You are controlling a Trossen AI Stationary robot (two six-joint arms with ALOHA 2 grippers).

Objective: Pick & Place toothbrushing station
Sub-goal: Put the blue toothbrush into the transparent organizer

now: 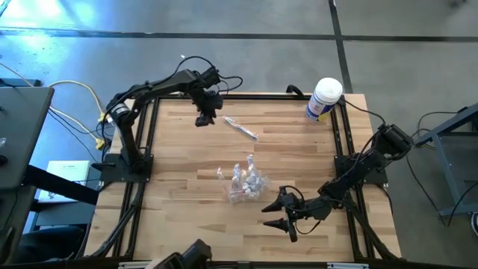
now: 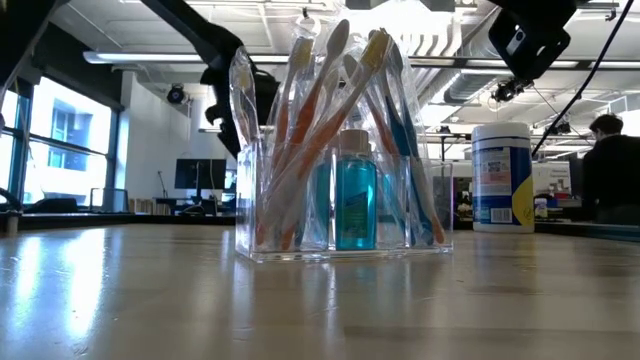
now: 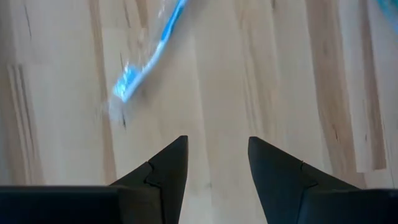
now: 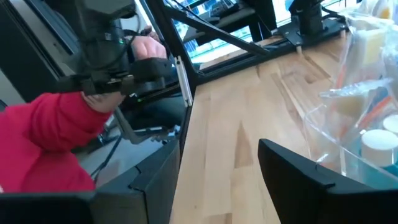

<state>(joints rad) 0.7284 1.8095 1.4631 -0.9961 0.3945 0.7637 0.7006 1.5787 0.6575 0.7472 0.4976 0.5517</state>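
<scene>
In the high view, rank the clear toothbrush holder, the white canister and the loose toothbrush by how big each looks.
1. Clear toothbrush holder, widest footprint, mid-table.
2. White canister, at the table's far right corner; close to the holder in size, so this order is unsure.
3. Loose toothbrush, long but thin, beside the left hand.
</scene>
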